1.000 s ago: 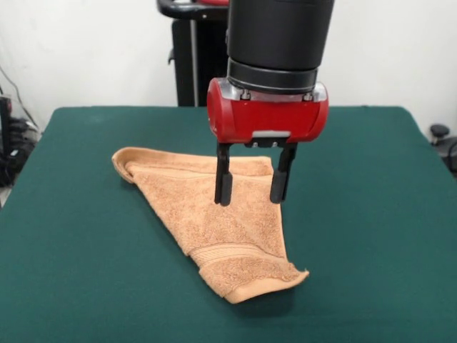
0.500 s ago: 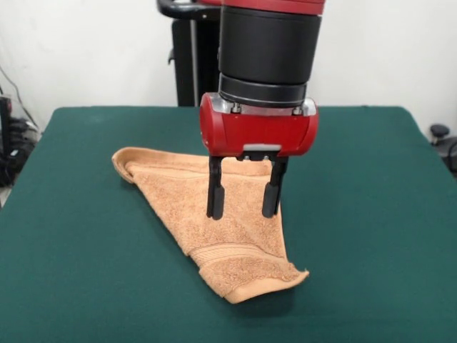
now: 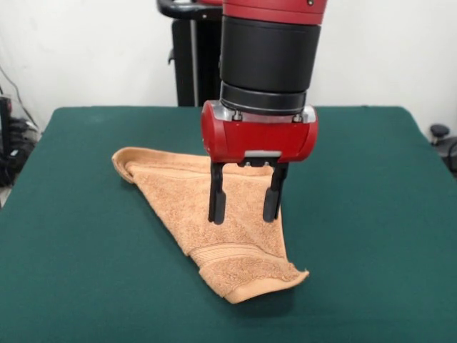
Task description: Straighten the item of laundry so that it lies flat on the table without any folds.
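Front view: green worktop (image 3: 78, 271), orange-tan towel (image 3: 178, 196) lying centre-left, roughly triangular, rolled fold at left corner, woven band near hemmed end closest to cam. Gripper (image 3: 243, 211) hangs over towel's mid/right part, fingers (image 3: 216, 204) spread apart, nothing held; can't tell whether tips touch cloth.

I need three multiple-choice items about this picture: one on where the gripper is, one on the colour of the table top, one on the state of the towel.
1. The gripper hangs over:
A. the towel
B. bare table
C. the floor

2. The table top is:
A. red
B. dark green
C. white

3. The towel lies:
A. spread flat
B. folded into a rough triangle
C. rolled up

Answers:
1 A, its open fingers point down at the cloth.
2 B, green shows all round the towel.
3 B, the outline has three corners and a doubled edge.
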Robot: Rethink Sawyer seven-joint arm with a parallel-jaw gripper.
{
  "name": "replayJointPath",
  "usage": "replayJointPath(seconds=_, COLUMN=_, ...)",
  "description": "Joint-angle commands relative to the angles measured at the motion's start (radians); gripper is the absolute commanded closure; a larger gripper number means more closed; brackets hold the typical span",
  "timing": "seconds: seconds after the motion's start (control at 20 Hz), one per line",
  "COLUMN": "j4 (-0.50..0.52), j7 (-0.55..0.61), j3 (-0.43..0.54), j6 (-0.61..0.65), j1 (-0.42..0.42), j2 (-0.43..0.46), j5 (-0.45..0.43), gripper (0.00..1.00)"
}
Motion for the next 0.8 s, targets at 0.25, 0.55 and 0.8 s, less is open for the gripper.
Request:
replayJointPath(seconds=0.25, j4=0.085, j7=0.170, j3=0.012, j6=0.042, j1=0.035, j2=0.104, j5=-0.006, gripper=0.00)
replayJointPath(seconds=0.55, j4=0.037, j7=0.169, j3=0.007, j6=0.053, j1=0.036, j2=0.154, j5=0.003, gripper=0.00)
replayJointPath(seconds=0.8, j4=-0.013, j7=0.159, j3=0.007, j6=0.073, j1=0.041, j2=0.188, j5=0.011, gripper=0.00)
